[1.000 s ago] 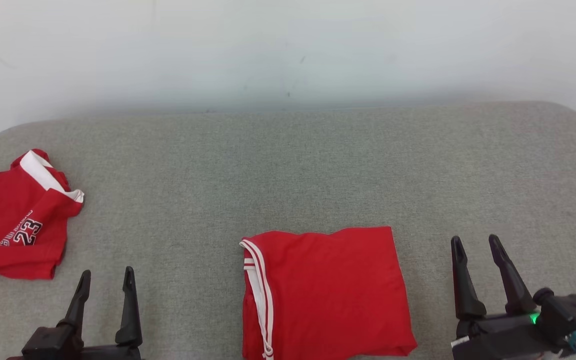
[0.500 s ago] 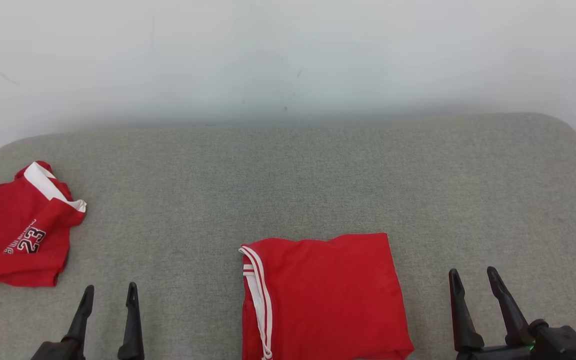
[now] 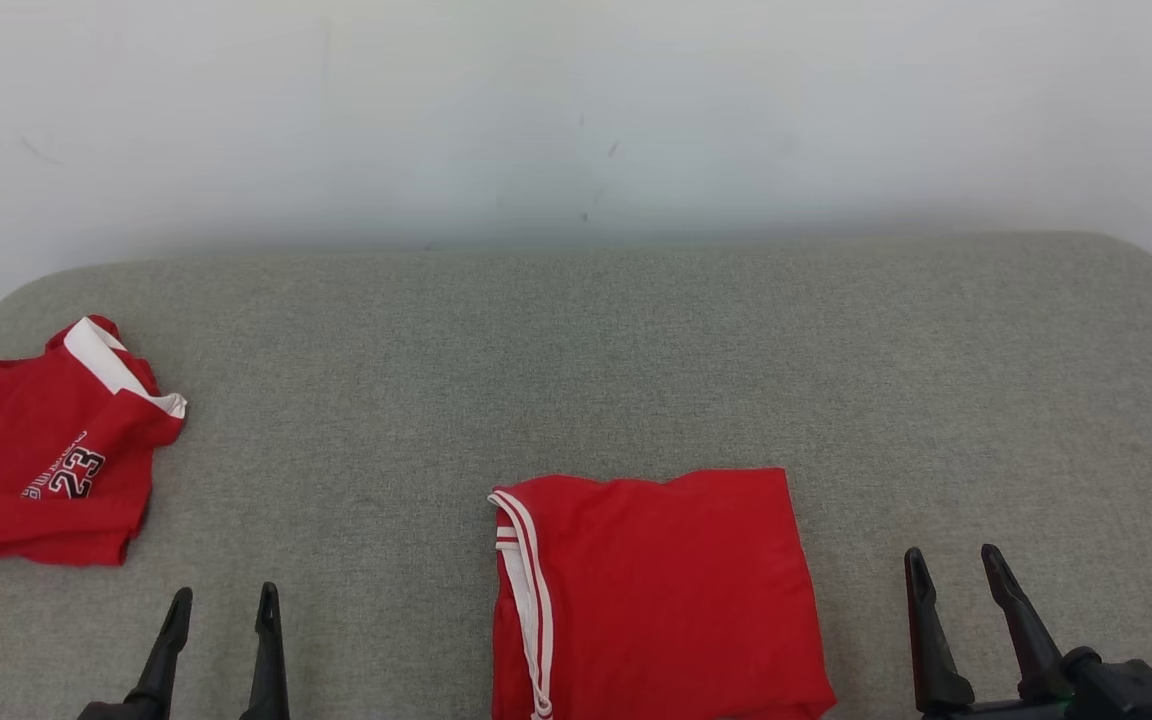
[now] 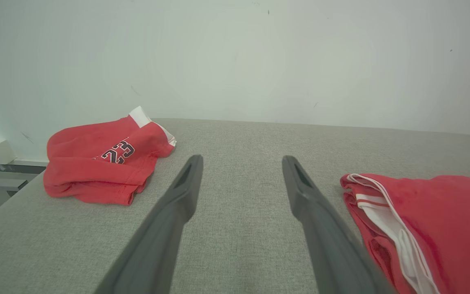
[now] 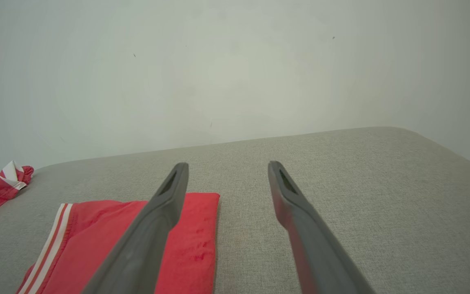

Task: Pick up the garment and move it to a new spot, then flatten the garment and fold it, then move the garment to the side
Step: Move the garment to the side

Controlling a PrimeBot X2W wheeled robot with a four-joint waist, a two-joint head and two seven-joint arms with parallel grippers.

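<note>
Head view: the left pincer [image 3: 224, 592] and the right pincer [image 3: 950, 552] both stand wide apart and hold nothing, above the grey woven-fabric table [image 3: 576, 350]. The folded red garment with white striped trim [image 3: 666, 600] lies flat between them, nearer the right pincer and touching neither. Its striped edge faces the left pincer and runs straight away from the robot. Its near end is cut off, so the long axis cannot be settled. A crumpled red jersey numbered 23 [image 3: 36, 465] lies ahead of the left pincer, on its outer side.

Left wrist view: the left pincer [image 4: 241, 158] is spread, with bare table between its fingers. The garment [image 4: 443, 220] is just right of it, the jersey [image 4: 96, 171] ahead-left.

Right wrist view: the right pincer [image 5: 227, 164] is spread; the garment [image 5: 88, 232] lies beneath and left of its left finger.
</note>
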